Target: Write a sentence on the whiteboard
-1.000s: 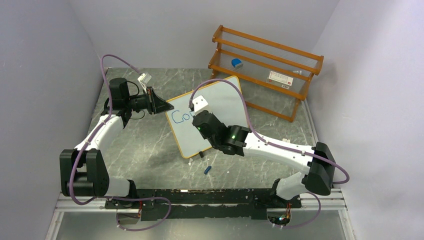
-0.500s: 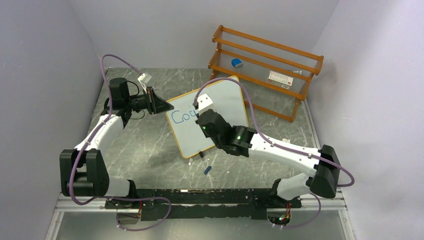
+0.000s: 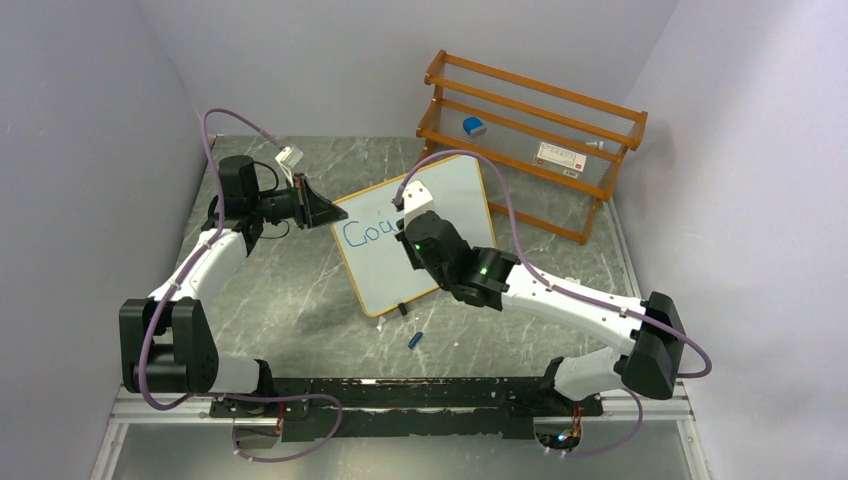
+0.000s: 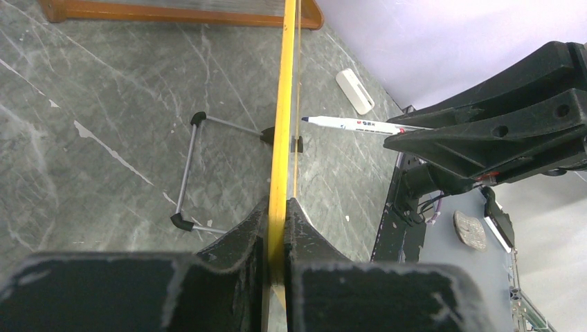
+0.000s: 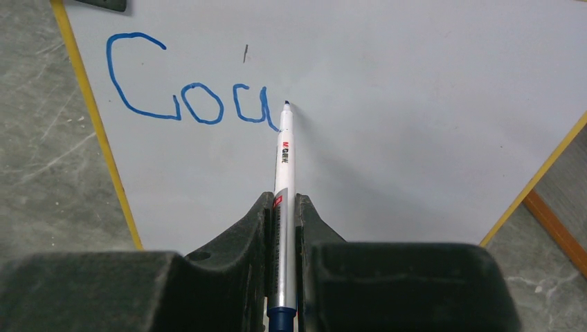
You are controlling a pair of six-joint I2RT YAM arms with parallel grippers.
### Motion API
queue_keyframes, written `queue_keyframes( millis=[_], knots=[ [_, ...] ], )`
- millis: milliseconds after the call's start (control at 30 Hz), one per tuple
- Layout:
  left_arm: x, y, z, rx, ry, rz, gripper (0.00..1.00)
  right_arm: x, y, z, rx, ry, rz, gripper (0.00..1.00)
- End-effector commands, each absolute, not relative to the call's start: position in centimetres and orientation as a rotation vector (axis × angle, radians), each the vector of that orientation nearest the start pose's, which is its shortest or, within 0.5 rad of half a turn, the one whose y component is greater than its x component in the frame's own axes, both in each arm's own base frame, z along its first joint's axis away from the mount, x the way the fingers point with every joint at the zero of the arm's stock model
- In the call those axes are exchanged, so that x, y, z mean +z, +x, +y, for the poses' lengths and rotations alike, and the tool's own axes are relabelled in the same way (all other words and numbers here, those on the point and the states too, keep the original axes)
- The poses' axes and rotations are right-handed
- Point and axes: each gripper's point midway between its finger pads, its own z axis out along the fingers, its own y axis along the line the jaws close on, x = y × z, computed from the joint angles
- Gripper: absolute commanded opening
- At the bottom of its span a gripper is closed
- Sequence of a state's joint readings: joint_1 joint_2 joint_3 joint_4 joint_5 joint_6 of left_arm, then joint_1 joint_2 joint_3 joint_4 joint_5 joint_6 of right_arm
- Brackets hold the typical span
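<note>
Whiteboard point(image 3: 378, 272) standing on the surface point(image 3: 300, 300), its yellow frame edge clamped between the left fingers point(image 4: 242, 238). The right fingers point(image 5: 242, 235) are clenched on a marker point(image 5: 284, 155), whose tip is at or just off the board beside "Cou", the start of the sentence point(image 5: 201, 104). The next letter probably wants light, even pressure on the same baseline, with the left grip bracing. Blank board lies open rightward and below. The frame and the rack point(image 3: 530, 130) behind bound the reach.
</note>
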State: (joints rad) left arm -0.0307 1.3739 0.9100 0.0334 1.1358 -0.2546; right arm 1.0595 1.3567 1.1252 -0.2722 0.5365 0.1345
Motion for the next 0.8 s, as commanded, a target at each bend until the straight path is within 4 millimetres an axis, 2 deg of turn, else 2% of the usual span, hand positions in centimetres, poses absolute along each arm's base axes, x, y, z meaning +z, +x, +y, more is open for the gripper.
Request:
queue_keyframes(
  millis=[0, 533, 767],
  knots=[
    [21.18, 31.3, -18.07, -1.336, 0.546, 1.92, 0.05, 23.43, 26.95, 30.97, 0.245, -0.585, 1.889, 0.0],
    [21.11, 31.25, -18.12, -1.34, 0.548, 1.921, 0.05, 23.87, 27.57, 31.83, 0.248, -0.58, 1.867, 0.0],
    [21.05, 31.23, -18.12, -1.34, 0.546, 1.924, 0.05, 23.45, 27.87, 31.65, 0.222, -0.568, 1.874, 0.0]
  ],
)
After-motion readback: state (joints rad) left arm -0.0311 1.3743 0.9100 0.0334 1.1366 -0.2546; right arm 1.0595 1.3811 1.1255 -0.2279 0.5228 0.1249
